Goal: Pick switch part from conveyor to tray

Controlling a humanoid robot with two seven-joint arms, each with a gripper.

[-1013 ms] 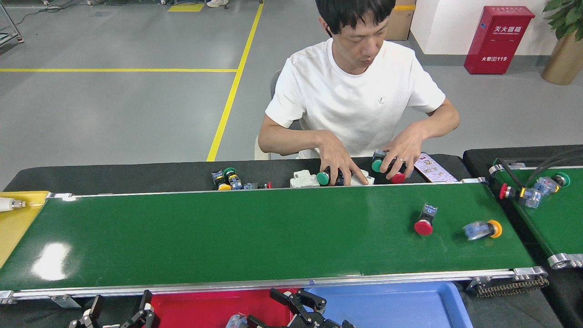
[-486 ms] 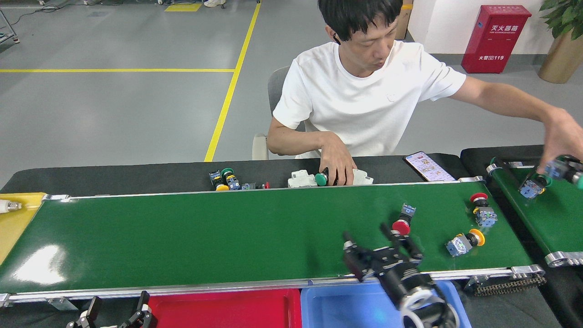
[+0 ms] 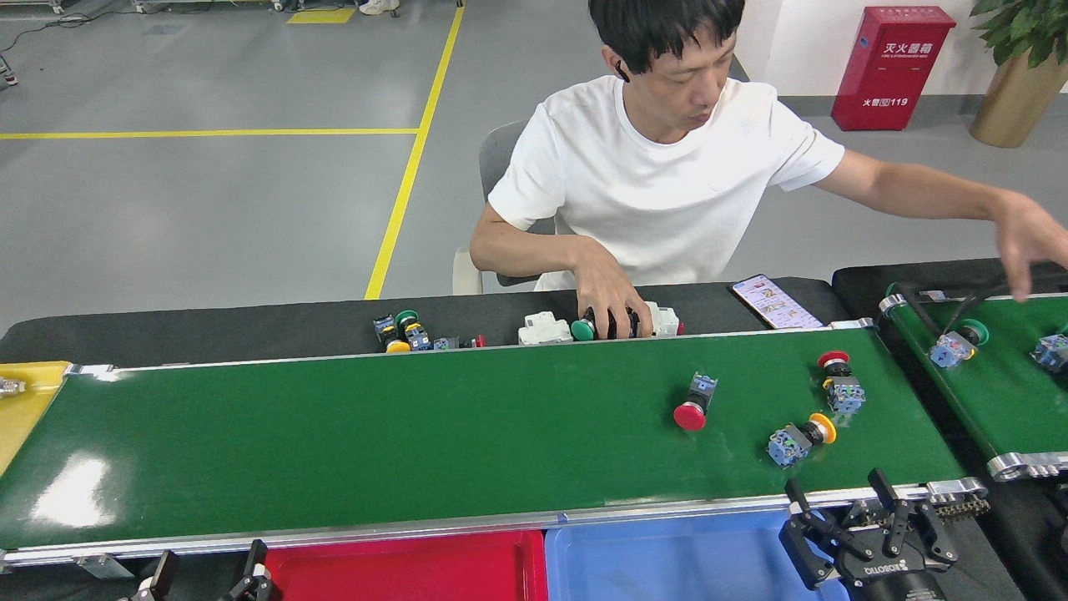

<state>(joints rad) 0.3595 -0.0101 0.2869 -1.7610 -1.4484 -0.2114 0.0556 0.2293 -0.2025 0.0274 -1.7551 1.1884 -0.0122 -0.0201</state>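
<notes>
A: Three switch parts on conveyor (image 3: 417,442), head view: red-capped (image 3: 694,402), yellow-capped (image 3: 799,440), another (image 3: 838,382). Tray (image 3: 400,572) empty.

B: Right end effector (image 3: 843,513) spread, empty, likely staged nearby; left end effector (image 3: 204,568) parted, idle.

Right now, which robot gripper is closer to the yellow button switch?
The right gripper, just below the yellow button switch. The left gripper sits far off, beside the tray.
</notes>
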